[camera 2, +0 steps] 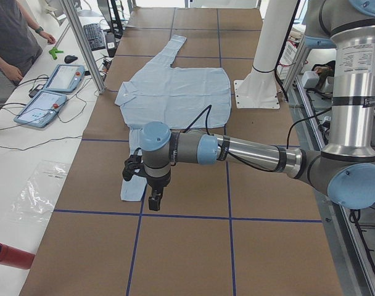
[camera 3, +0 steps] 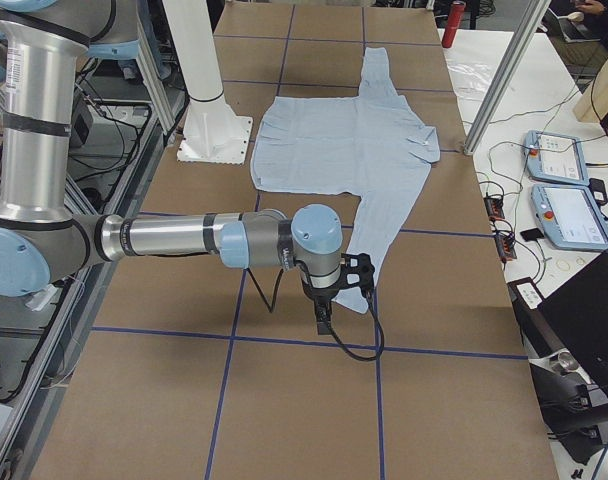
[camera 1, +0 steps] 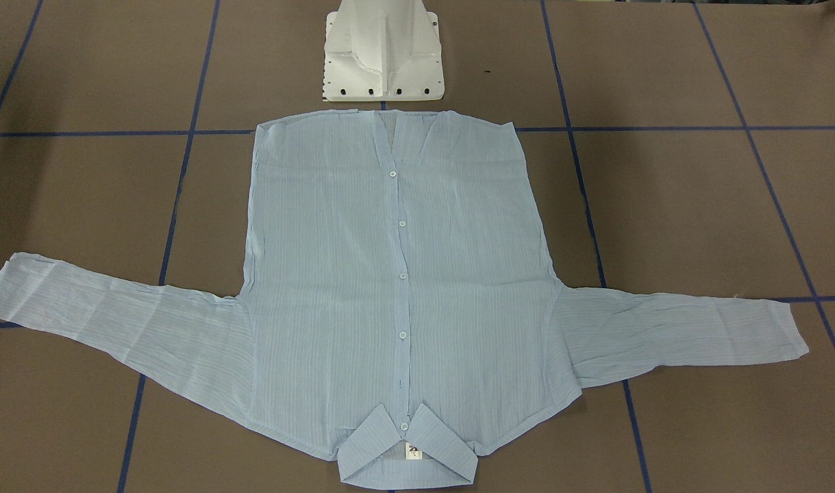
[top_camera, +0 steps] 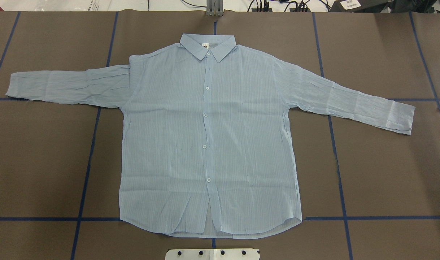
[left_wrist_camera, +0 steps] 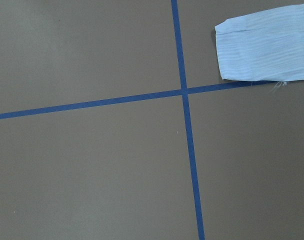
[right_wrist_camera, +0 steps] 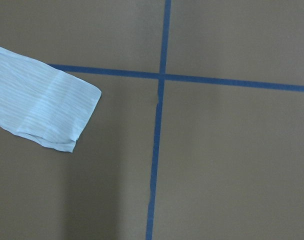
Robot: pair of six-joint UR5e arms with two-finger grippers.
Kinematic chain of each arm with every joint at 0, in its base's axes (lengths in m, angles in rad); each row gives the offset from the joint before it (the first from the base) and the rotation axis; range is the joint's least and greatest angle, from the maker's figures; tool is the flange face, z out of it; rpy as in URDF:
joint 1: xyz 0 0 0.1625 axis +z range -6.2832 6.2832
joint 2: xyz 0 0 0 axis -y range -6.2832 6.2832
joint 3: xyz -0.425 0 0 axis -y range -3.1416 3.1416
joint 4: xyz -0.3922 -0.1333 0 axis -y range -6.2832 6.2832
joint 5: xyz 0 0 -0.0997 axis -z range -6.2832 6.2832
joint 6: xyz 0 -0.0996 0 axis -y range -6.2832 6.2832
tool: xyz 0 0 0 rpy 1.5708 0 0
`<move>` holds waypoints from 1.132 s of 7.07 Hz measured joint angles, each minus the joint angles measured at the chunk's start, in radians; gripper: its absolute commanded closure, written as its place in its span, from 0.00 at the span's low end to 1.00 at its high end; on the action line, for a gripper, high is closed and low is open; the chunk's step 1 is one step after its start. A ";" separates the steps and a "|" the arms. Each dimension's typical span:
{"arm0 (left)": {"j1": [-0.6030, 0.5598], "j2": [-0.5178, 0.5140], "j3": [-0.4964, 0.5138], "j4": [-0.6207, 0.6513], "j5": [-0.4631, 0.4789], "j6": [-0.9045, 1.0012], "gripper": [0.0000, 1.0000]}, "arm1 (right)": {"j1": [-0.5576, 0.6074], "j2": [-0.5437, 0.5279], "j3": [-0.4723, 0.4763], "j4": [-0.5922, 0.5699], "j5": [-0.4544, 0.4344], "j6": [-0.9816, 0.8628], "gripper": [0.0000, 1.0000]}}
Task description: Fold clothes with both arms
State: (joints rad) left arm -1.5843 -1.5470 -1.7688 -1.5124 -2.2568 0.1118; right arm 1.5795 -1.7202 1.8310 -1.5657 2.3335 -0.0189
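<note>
Left end effector (camera 2: 153,206) hangs beside shirt (camera 2: 175,92) cuff.

white pedestal base (camera 1: 383,61) on brown table (camera 1: 698,219) with blue tape grid (camera 1: 177,198), two tablets (camera 2: 64,78) alongside

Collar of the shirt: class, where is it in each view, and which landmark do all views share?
Front-facing: collar, bottom centre.
Overhead: collar, top centre.
Exterior left: collar, upper left.
Exterior right: collar, upper right of centre.
Left wrist: absent, only a cuff.
Right wrist: absent, only a cuff.
Shared landmark: blue tape lines.
</note>
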 measured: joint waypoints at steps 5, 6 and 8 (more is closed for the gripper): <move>0.005 0.022 0.099 -0.363 -0.051 -0.054 0.00 | -0.218 0.069 -0.277 0.561 0.040 0.362 0.00; 0.006 0.021 0.100 -0.368 -0.052 -0.060 0.00 | -0.265 0.069 -0.318 0.671 0.034 0.486 0.00; 0.006 0.019 0.095 -0.371 -0.050 -0.064 0.00 | -0.371 0.081 -0.356 0.782 -0.041 0.660 0.00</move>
State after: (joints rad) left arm -1.5785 -1.5281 -1.6736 -1.8833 -2.3073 0.0481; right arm 1.2083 -1.6387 1.4751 -0.7833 2.2923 0.6410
